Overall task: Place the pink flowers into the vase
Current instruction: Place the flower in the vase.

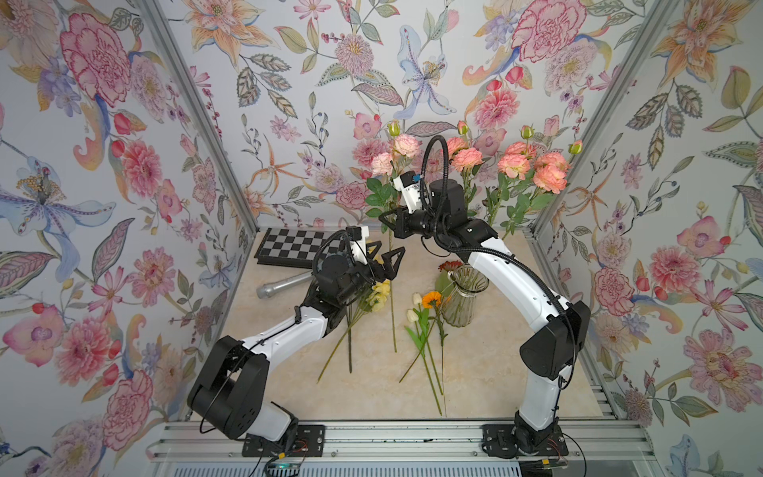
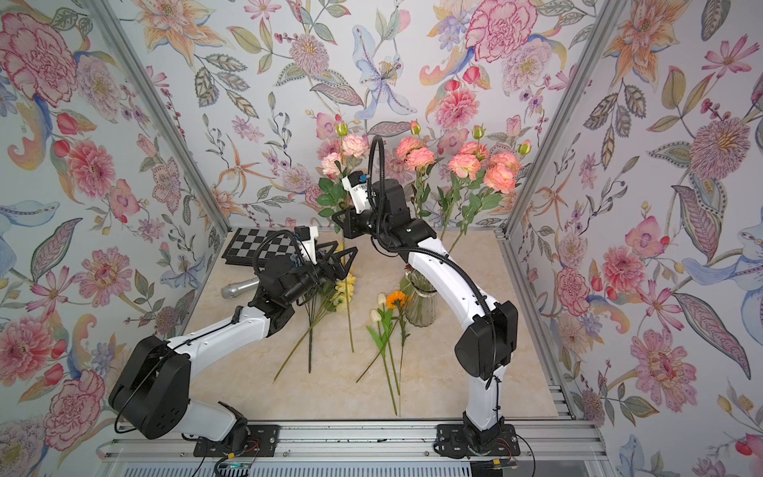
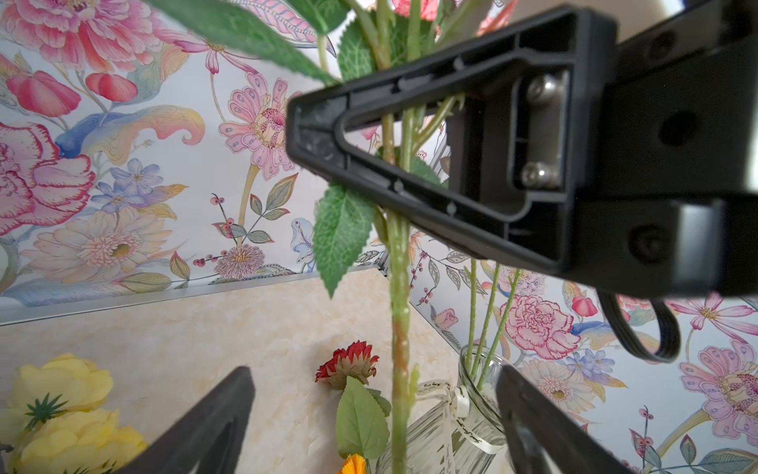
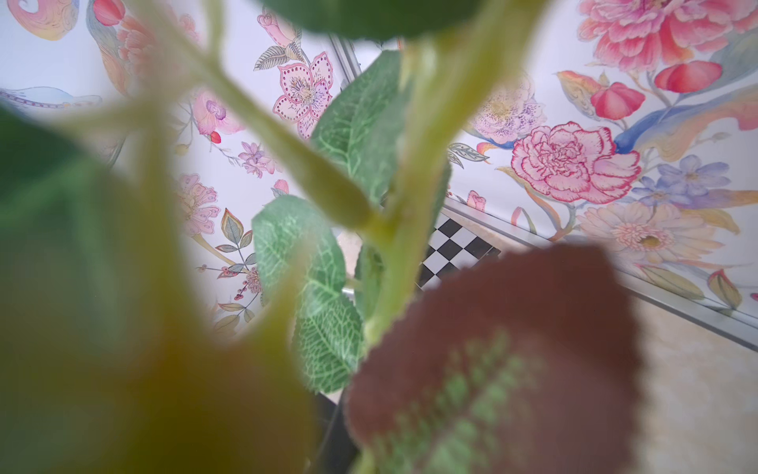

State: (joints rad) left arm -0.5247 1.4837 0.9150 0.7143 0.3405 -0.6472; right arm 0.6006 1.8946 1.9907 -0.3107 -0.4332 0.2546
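Right tool: my right tool (image 1: 386, 225) is pressed together on a pink stem (image 1: 391, 289), pinching it just below its leaves. The left wrist view shows a black finger clamped across the green stalk.
Left tool: my left tool (image 1: 389, 252) is spread wide. Its fingers (image 3: 213, 422) stand on either side of the same stem, just under the right tool, touching nothing that I can make out.
Held stem: it hangs close to upright, with its blooms (image 1: 406, 145) high at the far end and its cut end low over the table (image 1: 363, 396). I cannot tell whether that end touches the table.
Pink flowers: the other pink flowers (image 1: 514, 165) already stand in the vase, leaning toward the far right corner.
Vase: the vase (image 1: 460, 303) stands upright to the right of the held stem, close by the right arm.
Key relation: the vase mouth lies to the right of the stem's foot, and the stem's long axis is near vertical. I judge the foot must rise above the rim, shift right, then go down.
Nearer arm: the right, which has the grip.
Risk: the standing stems crowd the narrow neck, so leaves could snag there.
Clutter: yellow flowers (image 1: 380, 291), an orange flower (image 1: 431, 298) and white tulips (image 1: 413, 316) lie between the arms. A chessboard (image 1: 289, 243) and a metal cylinder (image 1: 280, 285) sit far left.
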